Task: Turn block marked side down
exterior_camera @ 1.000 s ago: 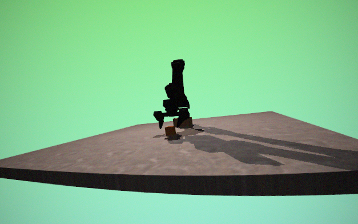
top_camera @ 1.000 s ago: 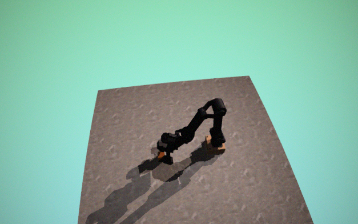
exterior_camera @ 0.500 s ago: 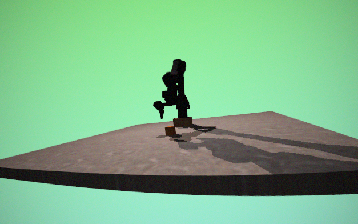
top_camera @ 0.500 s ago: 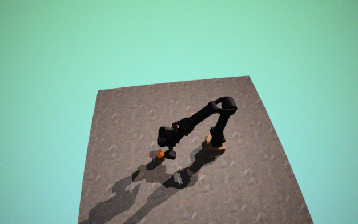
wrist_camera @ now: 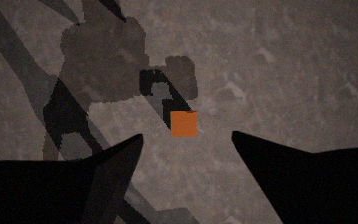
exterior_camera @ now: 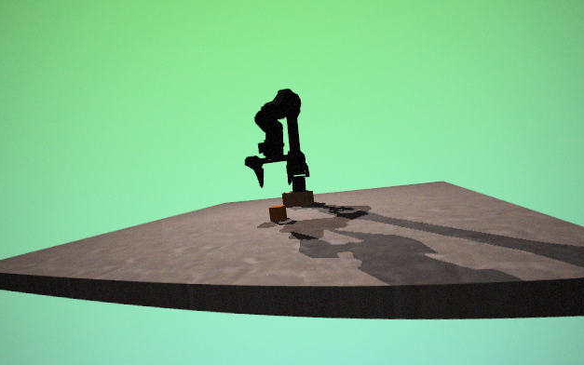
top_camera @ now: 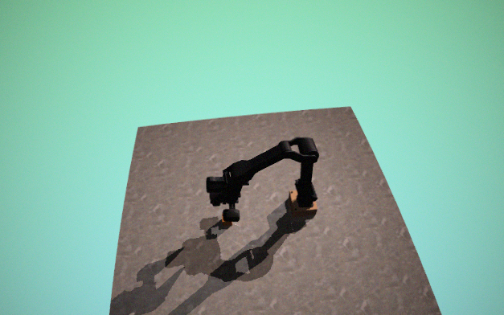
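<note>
A small orange block (top_camera: 223,222) (exterior_camera: 278,213) (wrist_camera: 183,124) rests on the grey table (top_camera: 333,261) (exterior_camera: 154,251) (wrist_camera: 290,65). In the wrist view its upper face is plain orange with no mark showing. My gripper (top_camera: 229,213) (exterior_camera: 259,176) (wrist_camera: 188,136) is open and empty. It hangs well above the block, pointing down, with the block apart from both fingers. In the top view the gripper hides most of the block.
The arm's tan base (top_camera: 303,206) (exterior_camera: 297,198) stands on the table just behind the block. Dark shadows of the arm fall across the table toward the front. The table's edges are far from the block on all sides.
</note>
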Motion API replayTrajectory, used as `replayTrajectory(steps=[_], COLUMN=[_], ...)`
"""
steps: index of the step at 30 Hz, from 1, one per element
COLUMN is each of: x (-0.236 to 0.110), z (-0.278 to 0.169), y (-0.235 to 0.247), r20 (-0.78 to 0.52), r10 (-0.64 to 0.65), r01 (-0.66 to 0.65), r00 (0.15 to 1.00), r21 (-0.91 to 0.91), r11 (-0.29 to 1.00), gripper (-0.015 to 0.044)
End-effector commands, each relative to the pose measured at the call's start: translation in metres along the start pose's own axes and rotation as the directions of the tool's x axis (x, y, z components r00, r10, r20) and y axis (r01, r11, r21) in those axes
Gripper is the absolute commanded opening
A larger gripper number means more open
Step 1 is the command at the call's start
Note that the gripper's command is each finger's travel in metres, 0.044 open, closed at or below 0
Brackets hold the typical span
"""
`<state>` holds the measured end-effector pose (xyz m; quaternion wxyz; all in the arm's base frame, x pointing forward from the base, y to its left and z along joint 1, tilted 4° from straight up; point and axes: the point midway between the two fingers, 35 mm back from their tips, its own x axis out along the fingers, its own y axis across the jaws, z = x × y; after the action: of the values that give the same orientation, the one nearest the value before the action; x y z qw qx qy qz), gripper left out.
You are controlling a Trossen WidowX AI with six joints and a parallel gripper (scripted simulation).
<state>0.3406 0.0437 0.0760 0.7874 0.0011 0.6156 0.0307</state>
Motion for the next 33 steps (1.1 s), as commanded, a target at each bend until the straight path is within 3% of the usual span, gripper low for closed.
replayTrajectory(steps=[1,5,12,17,33], x=[0.001,-0.002,-0.002,0.032,0.049], z=[0.01,0.014,0.014,0.005,0.001], y=[0.0,0.0,0.0,0.0,0.0], r20=[-0.174,-0.257,-0.257,-0.257,-0.257], r10=[0.004,0.007,0.007,0.007,0.007], r01=[-0.005,-0.007,-0.007,-0.007,-0.007], r00=[0.985,0.966,0.966,0.966,0.966], r21=[-0.003,0.0,0.0,0.0,0.0], r11=[1.0,1.0,1.0,1.0,1.0], gripper=[0.044,0.044,0.044,0.044,0.044])
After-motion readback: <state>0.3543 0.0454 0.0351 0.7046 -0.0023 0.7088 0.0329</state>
